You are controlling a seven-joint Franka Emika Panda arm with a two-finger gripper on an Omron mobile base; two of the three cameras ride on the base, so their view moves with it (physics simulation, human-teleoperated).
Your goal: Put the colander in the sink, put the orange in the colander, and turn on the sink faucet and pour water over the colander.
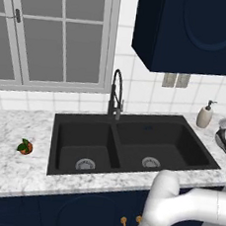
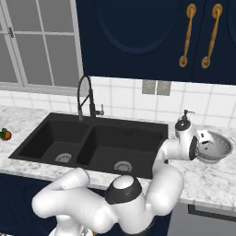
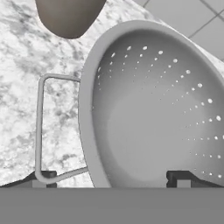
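The silvery perforated colander (image 2: 215, 147) sits on the marble counter right of the sink, and it is large in the hand view (image 3: 153, 109). My gripper (image 3: 111, 180) is open low over its near rim. One fingertip (image 3: 41, 179) is outside by the wire side handle (image 3: 39, 127); the other is inside the bowl. In the right base view the gripper (image 2: 201, 146) meets the colander's left edge. The orange (image 1: 25, 147) lies on the counter far left of the black double sink (image 1: 134, 118). The black gooseneck faucet (image 1: 116, 93) stands behind the divider, with no water running.
A beige soap dispenser (image 1: 204, 114) stands just behind the colander, and its base (image 3: 68, 17) is close above the rim in the hand view. Navy wall cabinets (image 2: 138, 37) hang overhead. A window (image 1: 49, 33) is behind the left counter.
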